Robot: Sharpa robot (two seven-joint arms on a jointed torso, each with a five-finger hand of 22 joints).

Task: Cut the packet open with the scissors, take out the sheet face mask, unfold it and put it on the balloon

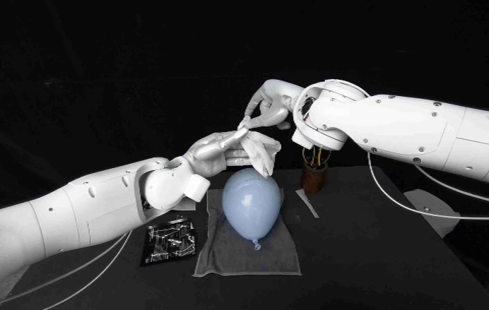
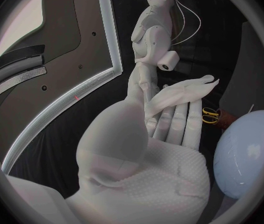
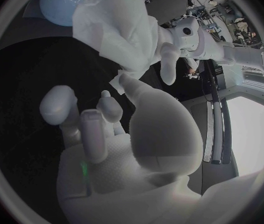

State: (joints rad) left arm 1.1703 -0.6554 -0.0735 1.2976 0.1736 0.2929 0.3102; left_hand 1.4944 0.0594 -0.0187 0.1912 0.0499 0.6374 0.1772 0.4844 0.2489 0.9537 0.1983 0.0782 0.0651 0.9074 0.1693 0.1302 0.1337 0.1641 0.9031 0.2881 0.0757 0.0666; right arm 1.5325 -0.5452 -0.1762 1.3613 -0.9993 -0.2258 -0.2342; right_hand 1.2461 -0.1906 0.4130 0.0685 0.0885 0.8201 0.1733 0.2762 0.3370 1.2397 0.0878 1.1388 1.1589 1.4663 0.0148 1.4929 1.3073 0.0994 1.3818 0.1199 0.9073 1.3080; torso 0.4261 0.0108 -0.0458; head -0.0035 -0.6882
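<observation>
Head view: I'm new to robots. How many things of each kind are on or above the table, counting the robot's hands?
Balloon: 1
Sheet mask: 1
Packet: 1
Cloth: 1
Holder: 1
Scissors: 1
Thin pale strip: 1
Hands, left hand and right hand: 2
Total: 9
</observation>
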